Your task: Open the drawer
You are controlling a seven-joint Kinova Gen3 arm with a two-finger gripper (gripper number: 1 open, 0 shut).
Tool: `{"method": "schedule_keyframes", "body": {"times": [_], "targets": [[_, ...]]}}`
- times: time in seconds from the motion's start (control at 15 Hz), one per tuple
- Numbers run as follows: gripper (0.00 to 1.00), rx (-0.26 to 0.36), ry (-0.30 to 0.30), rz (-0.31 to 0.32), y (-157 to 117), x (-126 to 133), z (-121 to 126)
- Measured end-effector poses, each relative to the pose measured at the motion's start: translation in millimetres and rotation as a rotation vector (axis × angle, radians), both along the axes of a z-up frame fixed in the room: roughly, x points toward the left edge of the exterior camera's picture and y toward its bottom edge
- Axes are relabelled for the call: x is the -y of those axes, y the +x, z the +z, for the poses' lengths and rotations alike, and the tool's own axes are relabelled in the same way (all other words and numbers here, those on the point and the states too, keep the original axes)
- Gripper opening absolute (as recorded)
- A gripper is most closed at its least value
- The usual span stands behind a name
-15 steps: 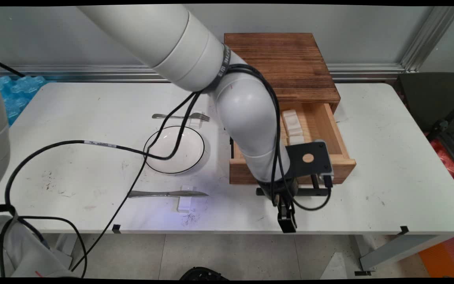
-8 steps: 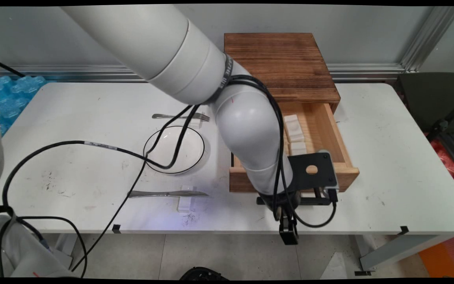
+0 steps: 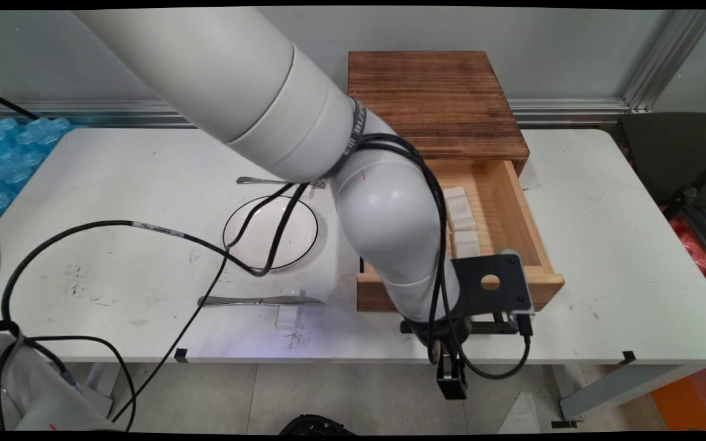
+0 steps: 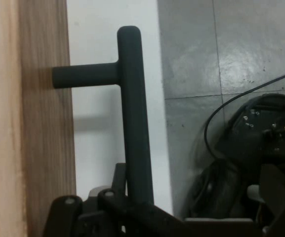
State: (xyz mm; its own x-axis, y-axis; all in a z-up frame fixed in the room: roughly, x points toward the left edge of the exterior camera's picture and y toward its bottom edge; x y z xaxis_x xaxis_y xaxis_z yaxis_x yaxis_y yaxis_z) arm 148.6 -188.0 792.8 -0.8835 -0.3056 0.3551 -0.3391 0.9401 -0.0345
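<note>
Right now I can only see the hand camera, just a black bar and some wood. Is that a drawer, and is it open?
Observer: Yes. The black handle belongs to a drawer that sticks well out of a wooden box.
Operator: Is there stuff inside it?
Observer: White blocks lie in a row inside the drawer.
Operator: What else is on the table?
Observer: A white bowl with a dark rim sits to the left of the drawer in the main view, and a knife lies nearer the table's front edge.
</note>
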Motion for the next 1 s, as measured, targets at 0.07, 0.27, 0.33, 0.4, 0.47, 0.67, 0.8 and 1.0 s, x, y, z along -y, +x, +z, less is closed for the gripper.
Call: {"method": "schedule_keyframes", "body": {"times": [0.07,0.27,0.33,0.4,0.47,0.67,0.8,1.0], "targets": [[1.0,0.0,0.002,-0.001,-1,-2,0],[1.0,-0.001,0.004,-0.004,-4,-7,0],[1.0,-0.002,0.005,-0.004,-4,-8,0],[1.0,-0.002,0.006,-0.005,-5,-10,1],[1.0,-0.002,0.006,-0.005,-6,-11,1],[1.0,-0.003,0.008,-0.006,-7,-14,2],[1.0,-0.003,0.01,-0.007,-7,-16,3],[1.0,-0.003,0.013,-0.009,-8,-19,5]]}}
